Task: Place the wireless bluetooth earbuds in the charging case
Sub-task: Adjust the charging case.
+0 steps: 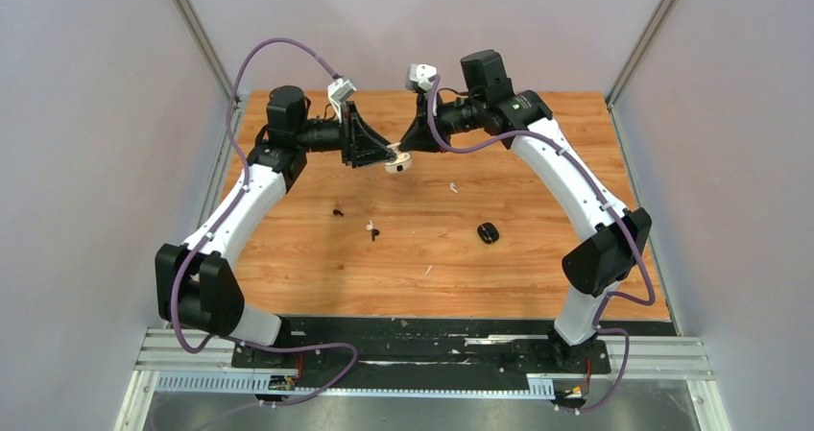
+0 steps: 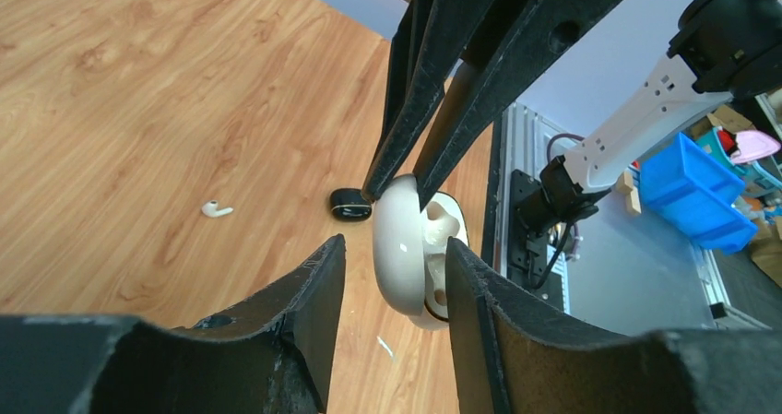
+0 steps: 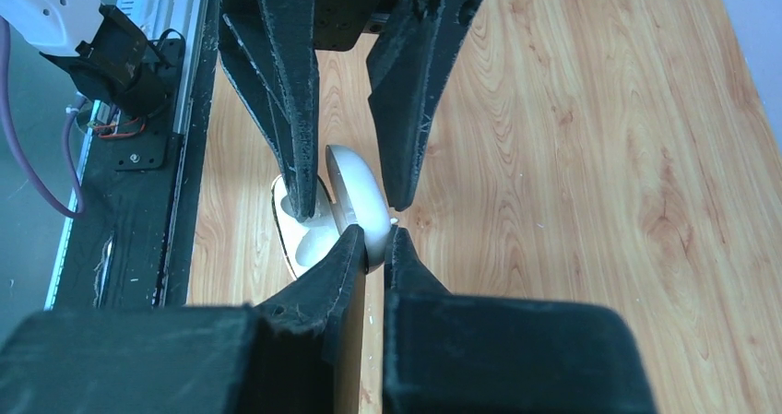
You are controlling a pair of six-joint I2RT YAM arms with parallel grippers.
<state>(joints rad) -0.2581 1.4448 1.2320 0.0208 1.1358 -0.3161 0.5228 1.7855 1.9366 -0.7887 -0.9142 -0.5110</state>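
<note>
A white charging case (image 1: 396, 165) hangs open above the far middle of the table, between both grippers. My right gripper (image 3: 373, 239) is shut on its rounded lid (image 3: 355, 193). My left gripper (image 2: 395, 245) is open and straddles that lid: one finger lies against the base's hollowed face (image 2: 441, 220), the other stands clear of the lid (image 2: 398, 248). On the table lie a white earbud (image 1: 453, 187), a second white earbud (image 1: 369, 225) beside a black earbud (image 1: 375, 233), and another black earbud (image 1: 337, 211). One white earbud (image 2: 217, 209) also shows in the left wrist view.
A shut black case (image 1: 488, 232) lies on the wooden table (image 1: 538, 277) right of centre, also in the left wrist view (image 2: 350, 204). A small white fleck (image 1: 427, 271) lies nearer the front. Grey walls enclose three sides; a black rail (image 1: 432, 340) runs along the near edge.
</note>
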